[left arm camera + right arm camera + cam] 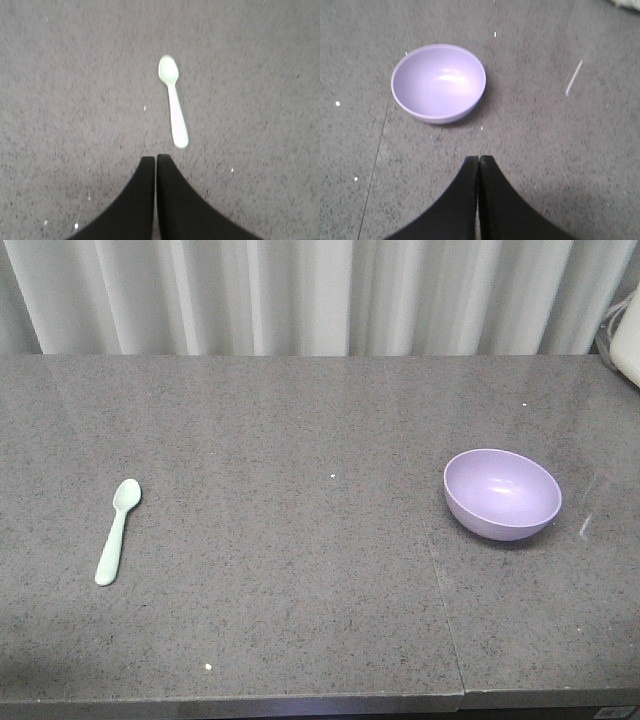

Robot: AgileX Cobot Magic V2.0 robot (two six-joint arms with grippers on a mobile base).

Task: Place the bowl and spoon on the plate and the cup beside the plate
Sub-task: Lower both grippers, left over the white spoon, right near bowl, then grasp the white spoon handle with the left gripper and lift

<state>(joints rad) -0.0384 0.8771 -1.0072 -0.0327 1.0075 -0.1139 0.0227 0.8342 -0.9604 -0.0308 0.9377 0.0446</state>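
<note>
Grey speckled countertop [300, 640] before a pale curtain [300, 290]; I see the mint-green spoon [118, 532] at nine o'clock, my left gripper [156, 161] pressed together short of its handle; lavender bowl [502, 493] upright at three o'clock, right gripper [479, 161] likewise together, empty

The left gripper [156, 159] comes up from the bottom edge into the lower middle of its wrist view. Its two black fingers [135, 200] are pressed together with just a hairline seam between them, tips pointing up the frame. The right gripper [479, 160] sits the same way in its own wrist view, black fingers [505, 205] closed flat against each other.
</note>
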